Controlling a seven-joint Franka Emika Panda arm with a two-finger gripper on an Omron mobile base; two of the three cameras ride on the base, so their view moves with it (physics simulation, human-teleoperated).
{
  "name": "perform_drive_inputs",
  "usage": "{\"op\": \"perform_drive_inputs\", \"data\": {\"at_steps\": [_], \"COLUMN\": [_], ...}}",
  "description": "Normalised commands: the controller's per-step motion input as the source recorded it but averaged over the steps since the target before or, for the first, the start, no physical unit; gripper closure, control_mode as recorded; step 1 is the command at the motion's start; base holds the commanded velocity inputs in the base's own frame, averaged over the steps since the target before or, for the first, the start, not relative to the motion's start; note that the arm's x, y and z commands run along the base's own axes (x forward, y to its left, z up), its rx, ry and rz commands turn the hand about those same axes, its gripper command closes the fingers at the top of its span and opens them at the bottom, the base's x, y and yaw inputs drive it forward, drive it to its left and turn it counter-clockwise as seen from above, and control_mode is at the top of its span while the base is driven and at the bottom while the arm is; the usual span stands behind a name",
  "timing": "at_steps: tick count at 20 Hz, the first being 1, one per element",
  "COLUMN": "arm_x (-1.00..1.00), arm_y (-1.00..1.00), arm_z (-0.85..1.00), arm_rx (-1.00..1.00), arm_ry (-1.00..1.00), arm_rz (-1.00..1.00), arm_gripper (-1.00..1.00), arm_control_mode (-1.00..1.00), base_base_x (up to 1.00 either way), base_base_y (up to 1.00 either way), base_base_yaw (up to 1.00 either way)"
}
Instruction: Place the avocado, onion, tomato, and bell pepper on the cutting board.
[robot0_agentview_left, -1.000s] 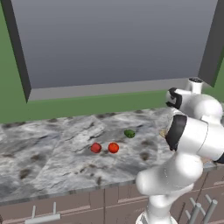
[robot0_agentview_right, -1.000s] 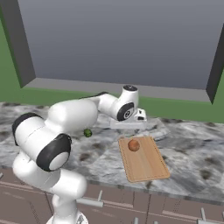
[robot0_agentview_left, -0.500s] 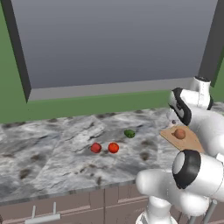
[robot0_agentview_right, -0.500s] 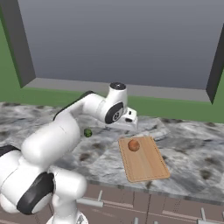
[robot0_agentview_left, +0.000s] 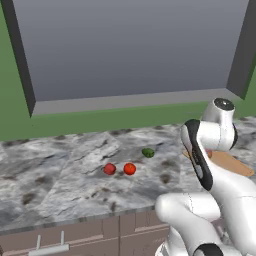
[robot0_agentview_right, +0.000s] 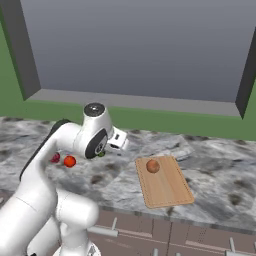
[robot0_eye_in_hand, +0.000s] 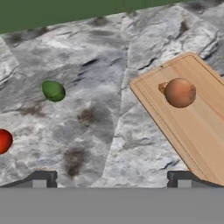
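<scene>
The light tan cutting board (robot0_agentview_right: 170, 187) lies on the counter at the right, with the brown onion (robot0_agentview_right: 153, 166) resting on its far end. The green avocado (robot0_agentview_left: 148, 152) sits on the marble left of the board. Further left lie the orange-red tomato (robot0_agentview_left: 130, 169) and the deeper red bell pepper (robot0_agentview_left: 109, 169), side by side. My gripper (robot0_agentview_right: 121, 144) hovers above the counter between avocado and board, open and empty. In the hand view, my gripper (robot0_eye_in_hand: 111, 179) looks down on the avocado (robot0_eye_in_hand: 53, 90), the onion (robot0_eye_in_hand: 180, 92), the board (robot0_eye_in_hand: 201, 127) and the tomato (robot0_eye_in_hand: 3, 141) at the left edge.
Grey marble counter (robot0_agentview_left: 60, 175) runs left to right, with a front edge above brown drawers (robot0_agentview_right: 165, 230). A dark window sill (robot0_agentview_left: 125, 102) and a green wall band stand behind it. My own arm hides part of the board (robot0_agentview_left: 235, 165) in the left base view.
The arm has swung the hand left, away from over the cutting board toward the avocado. The onion stays on the board. The jaws stay open.
</scene>
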Motion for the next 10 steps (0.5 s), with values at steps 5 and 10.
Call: {"op": "perform_drive_inputs", "data": {"at_steps": [5, 10], "arm_x": [-0.05, 0.03], "arm_y": [0.8, 0.73], "arm_z": [0.08, 0.04], "arm_rx": [-0.08, -0.07], "arm_ry": [-0.06, 0.0], "arm_rz": [0.07, 0.22], "arm_gripper": [-1.0, -1.0], "arm_control_mode": [-1.0, -1.0], "base_base_x": [0.0, 0.0], "base_base_y": [0.0, 0.0], "base_base_yaw": [0.0, 0.0]}}
